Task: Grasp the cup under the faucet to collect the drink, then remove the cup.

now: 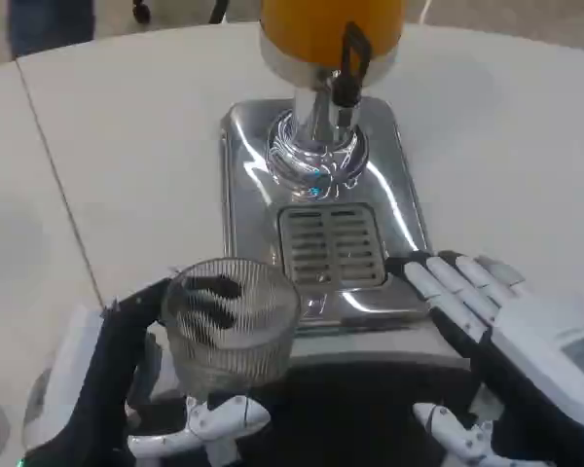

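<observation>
The cup (232, 326) is clear, ribbed plastic or glass. The dispenser base (248, 175) is mirror-polished metal with a slotted grille (333, 245). The desk (127, 146) looks matt white.

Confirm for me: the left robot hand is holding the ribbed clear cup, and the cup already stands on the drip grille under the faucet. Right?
Not quite. The head view shows the left robot hand holding the ribbed clear cup, but the cup is in front of the dispenser base, short of the drip grille and not under the faucet.

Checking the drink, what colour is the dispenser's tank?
Orange, in the head view: the tank.
</observation>
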